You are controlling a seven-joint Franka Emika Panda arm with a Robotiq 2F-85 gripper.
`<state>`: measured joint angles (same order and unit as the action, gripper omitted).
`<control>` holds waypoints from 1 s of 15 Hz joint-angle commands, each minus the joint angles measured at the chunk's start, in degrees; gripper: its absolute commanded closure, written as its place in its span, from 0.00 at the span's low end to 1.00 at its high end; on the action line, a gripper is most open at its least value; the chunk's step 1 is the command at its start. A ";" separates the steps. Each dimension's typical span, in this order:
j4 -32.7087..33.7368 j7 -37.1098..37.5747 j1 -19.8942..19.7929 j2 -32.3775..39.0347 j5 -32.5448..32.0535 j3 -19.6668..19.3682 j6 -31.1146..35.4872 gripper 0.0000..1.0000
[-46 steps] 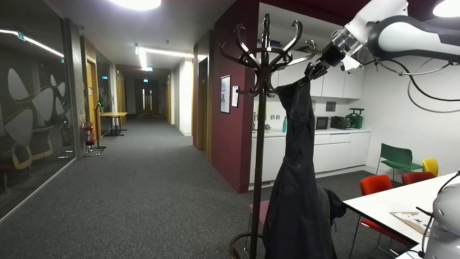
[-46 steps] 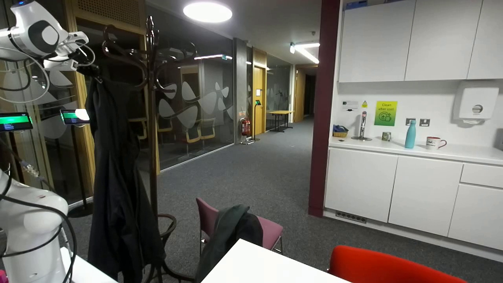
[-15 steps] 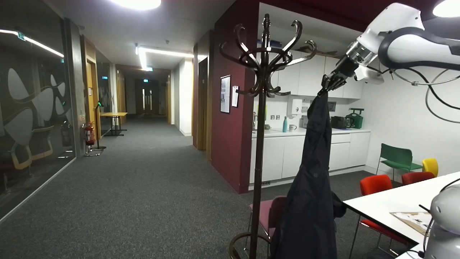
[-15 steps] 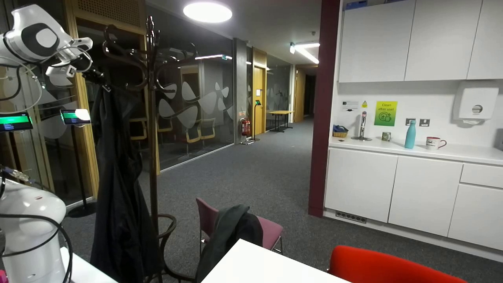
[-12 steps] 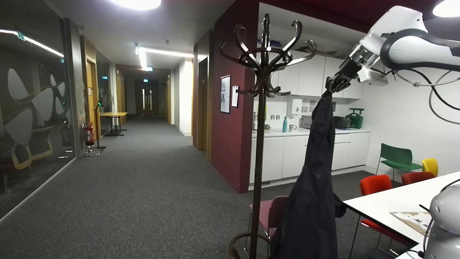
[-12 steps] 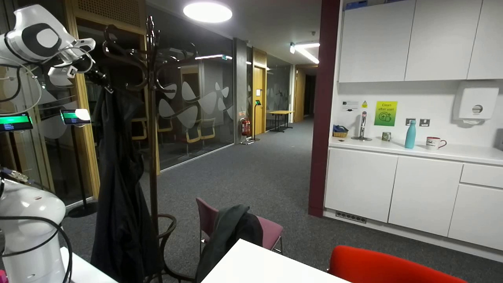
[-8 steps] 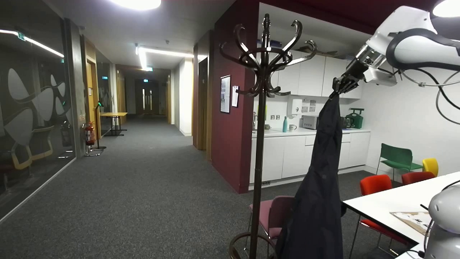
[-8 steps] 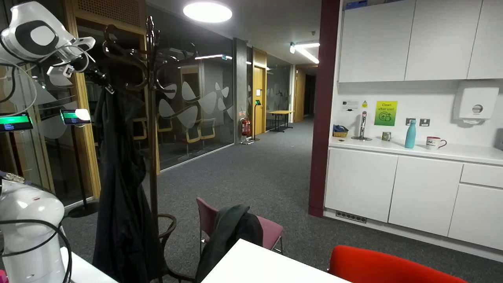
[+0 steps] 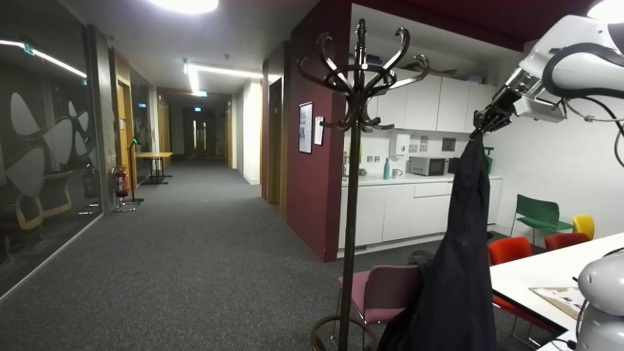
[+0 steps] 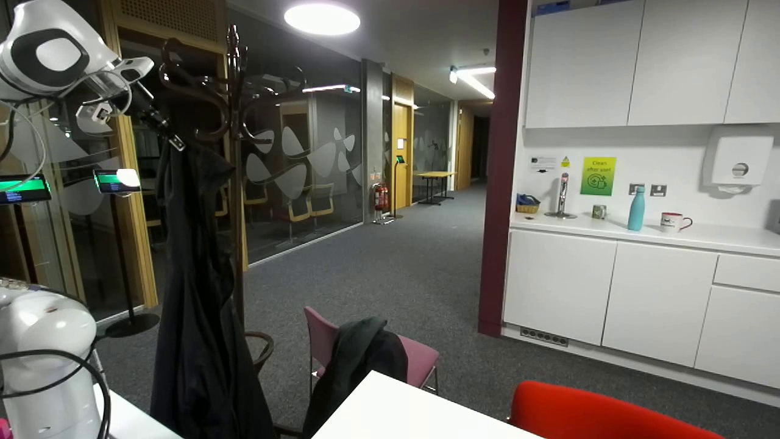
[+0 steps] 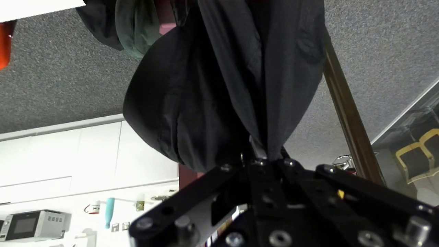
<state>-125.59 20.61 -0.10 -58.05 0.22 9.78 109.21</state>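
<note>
From here I see the gripper (image 9: pixel 474 136) pinching the top of a dark coat (image 9: pixel 457 253) that hangs at its six o'clock, with the brown coat stand (image 9: pixel 350 214) over at nine o'clock.

1. Black coat (image 9: pixel 459 243): plain dark cloth, limp, creased in long lengthwise folds.
2. Suspension: the upper end is gathered to a narrow point and pinched in the hand (image 9: pixel 474 136).
3. Pose: it hangs near vertical and widens downward.
4. Position: beside the coat stand (image 9: pixel 352 195), the upper part apart from it in an exterior view.
5. Lower end: runs out of sight in both exterior views.
</note>
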 commanded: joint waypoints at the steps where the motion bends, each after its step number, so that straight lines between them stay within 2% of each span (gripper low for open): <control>1: 0.14 -0.67 -0.99 -0.03 0.79 0.37 -0.14 0.98; 6: -0.18 -0.62 -1.58 0.10 0.37 0.03 -0.50 1.00; 15: -2.80 -1.56 -6.64 2.88 -0.87 -5.86 -2.68 1.00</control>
<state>-129.75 20.46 -4.93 -57.04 0.03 5.35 106.46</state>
